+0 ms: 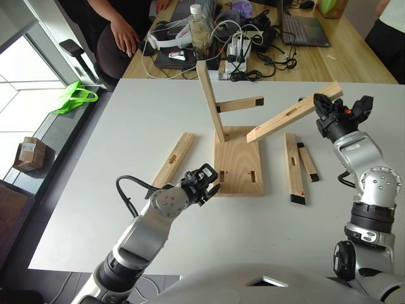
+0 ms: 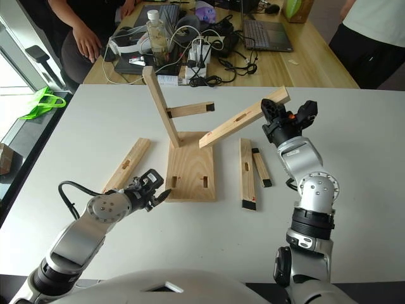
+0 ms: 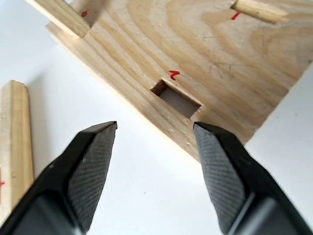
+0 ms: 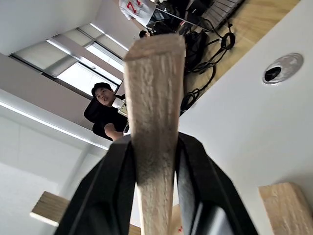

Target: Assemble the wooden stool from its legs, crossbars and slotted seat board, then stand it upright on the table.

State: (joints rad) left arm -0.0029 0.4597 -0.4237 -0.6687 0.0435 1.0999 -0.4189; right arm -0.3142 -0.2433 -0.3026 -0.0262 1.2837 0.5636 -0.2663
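The slotted seat board lies flat mid-table, with one leg standing in its far left corner and a crossbar sticking out of that leg. My right gripper is shut on a second leg, held slanted with its low end over the board's far right corner. My left gripper is open at the board's near left corner, beside a slot. A loose leg lies left of the board. Another leg and a short crossbar lie to the right.
Beyond the white table stands a wooden desk crowded with a bottle, cables, a laptop and a headset. A person's hand rests at its left end. A green bag lies by the window at left.
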